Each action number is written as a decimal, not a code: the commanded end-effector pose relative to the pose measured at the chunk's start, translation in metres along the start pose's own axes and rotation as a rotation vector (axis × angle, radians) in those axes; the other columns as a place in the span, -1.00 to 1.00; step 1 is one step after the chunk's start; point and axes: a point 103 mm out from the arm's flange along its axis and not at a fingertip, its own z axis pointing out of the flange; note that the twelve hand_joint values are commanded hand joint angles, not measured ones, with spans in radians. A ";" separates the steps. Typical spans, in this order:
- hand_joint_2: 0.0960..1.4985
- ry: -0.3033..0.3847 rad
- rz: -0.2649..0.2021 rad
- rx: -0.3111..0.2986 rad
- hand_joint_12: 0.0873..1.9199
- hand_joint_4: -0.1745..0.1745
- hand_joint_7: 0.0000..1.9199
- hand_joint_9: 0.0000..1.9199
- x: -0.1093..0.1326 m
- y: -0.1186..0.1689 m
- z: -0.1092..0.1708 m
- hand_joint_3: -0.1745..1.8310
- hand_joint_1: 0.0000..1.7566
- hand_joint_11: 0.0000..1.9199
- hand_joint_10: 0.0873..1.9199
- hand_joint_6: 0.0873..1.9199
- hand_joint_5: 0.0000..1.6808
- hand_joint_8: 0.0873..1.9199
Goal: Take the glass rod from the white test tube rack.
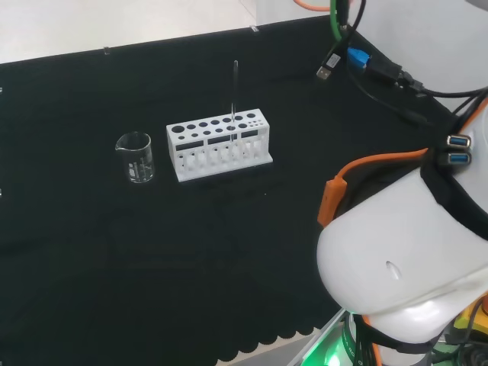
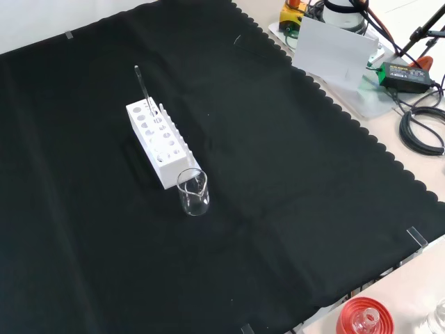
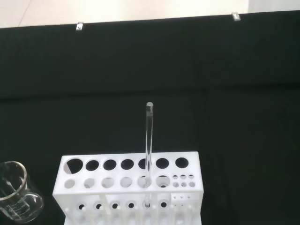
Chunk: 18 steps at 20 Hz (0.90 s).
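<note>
Rack position: the white plastic test tube rack [image 1: 219, 147], a rectangular block with two rows of round holes in its top plate, stands on the black cloth [image 1: 114, 252] near the middle of the bench in the head view. In the front view the same rack [image 2: 158, 144] lies left of centre, with its long side running away from the camera.

Rod position: the thin clear glass rod [image 1: 234, 93] stands upright in one of the rack's holes, toward the right end of the rack in the head view, and rises well above the top plate. In the front view the rod [image 2: 143, 89] sits at the rack's far end. The wrist view shows the rod [image 3: 149, 140] passing down through a hole in the nearer row of the rack [image 3: 129, 185]. Nothing touches the rod apart from the rack.

Adjacent ware: a small clear glass beaker [image 1: 136, 156] stands just beside the rack's left end in the head view. In the front view the beaker [image 2: 193, 192] stands at the rack's near end.

Hand state: cannot be told from these views.

Arm position: a large white link of the arm [image 1: 412, 252] occupies the lower right of the head view, well apart from the rack.
</note>
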 end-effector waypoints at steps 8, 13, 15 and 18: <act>0.04 -0.036 -0.114 0.036 0.48 -0.40 -0.55 -0.42 0.027 0.045 0.042 -0.41 -0.33 -0.67 -0.18 -1.00 -0.57 -0.22; 0.04 -0.048 -0.104 0.056 0.48 -0.41 -0.54 -0.41 0.027 0.057 0.059 -0.41 -0.33 -0.65 -0.19 -1.00 -0.57 -0.22; 0.04 -0.051 -0.112 0.070 0.48 -0.42 -0.54 -0.41 0.027 0.061 0.066 -0.41 -0.32 -0.65 -0.19 -1.00 -0.57 -0.22; 0.04 -0.049 -0.134 0.083 0.47 -0.42 -0.54 -0.41 0.028 0.067 0.074 -0.41 -0.32 -0.64 -0.19 -1.00 -0.56 -0.22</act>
